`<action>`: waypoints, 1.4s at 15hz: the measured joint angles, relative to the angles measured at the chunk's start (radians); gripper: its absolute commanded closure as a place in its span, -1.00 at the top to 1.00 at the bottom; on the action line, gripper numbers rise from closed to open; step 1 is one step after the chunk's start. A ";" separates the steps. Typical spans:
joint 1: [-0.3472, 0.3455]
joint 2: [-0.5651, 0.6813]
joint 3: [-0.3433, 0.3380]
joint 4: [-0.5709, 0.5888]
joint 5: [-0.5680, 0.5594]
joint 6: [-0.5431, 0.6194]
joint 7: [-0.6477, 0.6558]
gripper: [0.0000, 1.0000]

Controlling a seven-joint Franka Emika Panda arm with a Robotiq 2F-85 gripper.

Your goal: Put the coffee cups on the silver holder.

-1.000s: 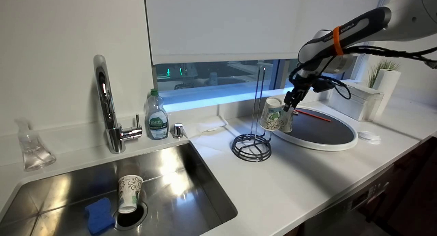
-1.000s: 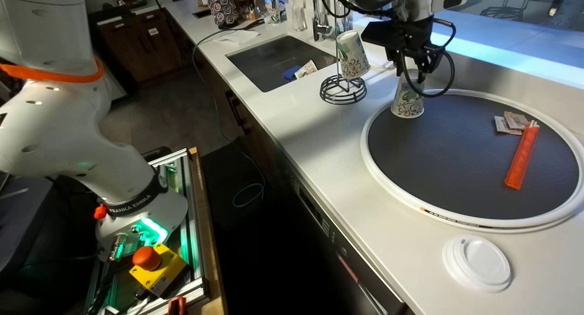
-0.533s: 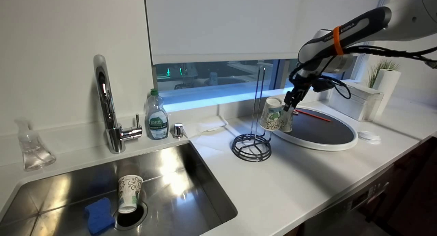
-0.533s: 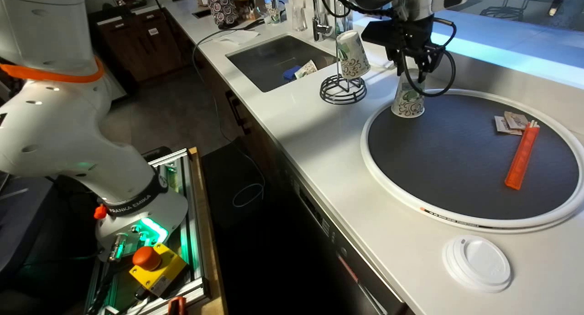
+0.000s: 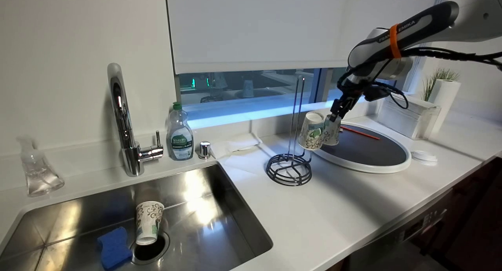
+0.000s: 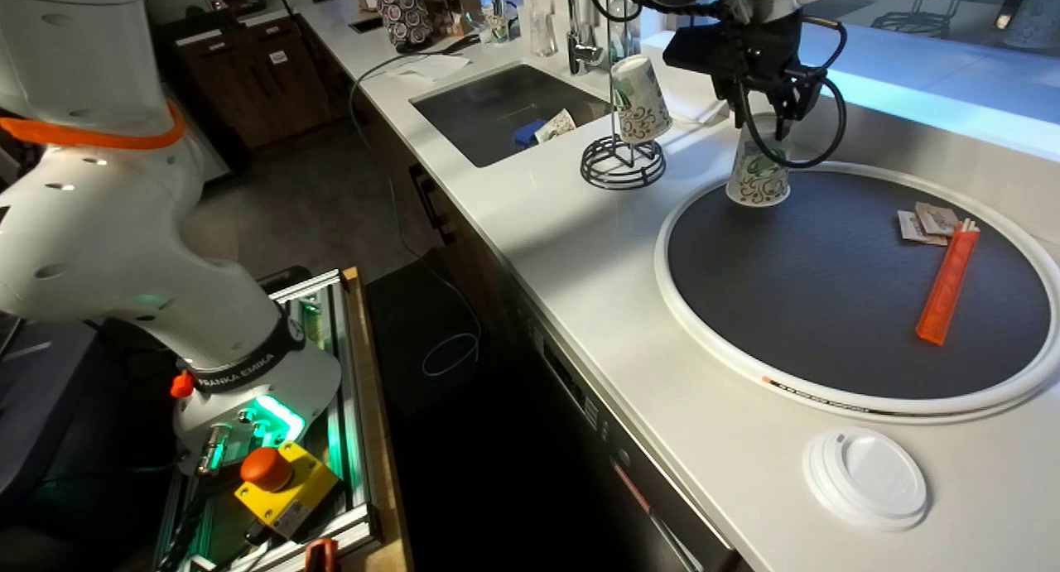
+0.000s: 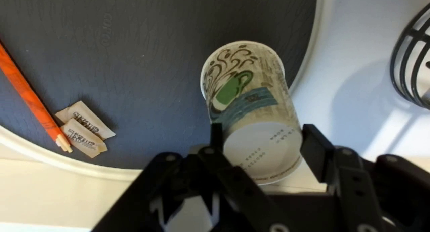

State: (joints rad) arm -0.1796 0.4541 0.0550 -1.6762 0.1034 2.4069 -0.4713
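The silver holder (image 5: 290, 183), a wire stand with tall rods, stands between the sink and the round tray; it also shows in an exterior view (image 6: 621, 185). One patterned paper cup (image 5: 312, 131) sits upside down and tilted on the holder's side, also visible there (image 6: 642, 100). My gripper (image 7: 263, 138) is shut on another upside-down cup (image 7: 247, 87), its pads at the closed end. This cup also shows in both exterior views (image 5: 332, 133) (image 6: 760, 170), over the tray's edge nearest the holder. I cannot tell whether its rim clears the tray.
The round dark tray has a white rim (image 6: 720, 348) and bears orange-wrapped chopsticks (image 6: 946, 290) and packets (image 6: 936, 218). White lids (image 6: 869, 477) lie on the counter. The sink (image 5: 235, 231) holds a lying cup (image 5: 150, 222) and a blue sponge (image 5: 114, 247). A chrome tap (image 5: 133, 157) stands behind it.
My gripper and the cup it holds have moved slightly up and to the right in both exterior views. The cup on the holder has not moved.
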 measured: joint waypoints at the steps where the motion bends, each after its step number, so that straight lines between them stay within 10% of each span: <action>1: -0.006 -0.015 0.000 -0.010 0.003 0.005 -0.008 -0.30; 21: 0.006 -0.447 -0.029 -0.306 0.275 -0.018 -0.499 -0.30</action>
State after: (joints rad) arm -0.1739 0.0068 0.0256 -1.9826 0.3785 2.3884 -0.9703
